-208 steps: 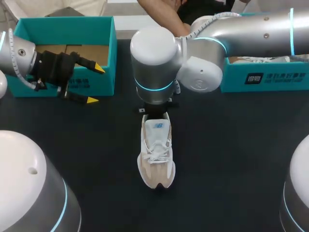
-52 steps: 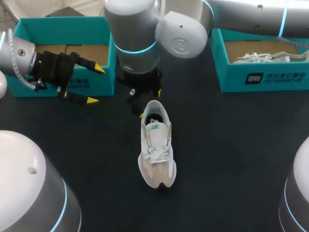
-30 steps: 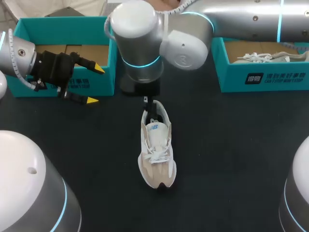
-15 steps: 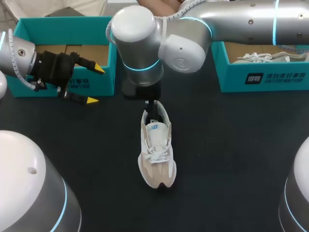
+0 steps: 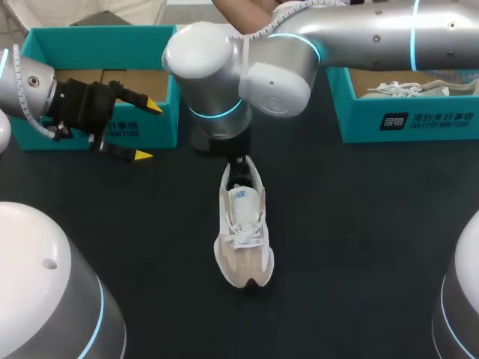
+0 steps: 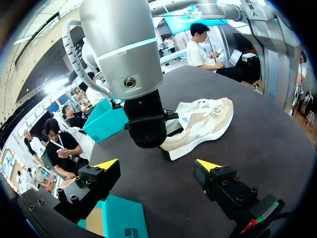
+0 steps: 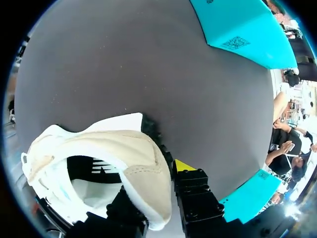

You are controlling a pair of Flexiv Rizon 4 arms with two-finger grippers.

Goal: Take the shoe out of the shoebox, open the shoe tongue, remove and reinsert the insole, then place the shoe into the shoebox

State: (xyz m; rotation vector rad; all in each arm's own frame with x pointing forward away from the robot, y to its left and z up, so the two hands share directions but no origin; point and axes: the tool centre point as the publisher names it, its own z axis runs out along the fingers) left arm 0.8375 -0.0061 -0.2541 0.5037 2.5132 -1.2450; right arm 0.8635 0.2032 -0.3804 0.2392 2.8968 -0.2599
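The white-and-beige lace-up sneaker [image 5: 243, 239] sits upright on our dark counter [image 5: 359, 224], its heel collar at our right claw [image 7: 154, 186]; whether that claw grips it, we cannot tell. Our left claw [image 5: 148, 130] hangs wide apart, empty, beside a teal cardboard shoebox [image 5: 105, 45], well apart from the sneaker.

left claw [image 5: 148, 131] hangs spread wide, a teal box [image 5: 97, 36] just behind it. shoe [image 5: 244, 238] lies on the desk [image 5: 359, 247] well off to its side, heel under the right arm [image 5: 224, 82]. farther off, second box [image 5: 408, 123].
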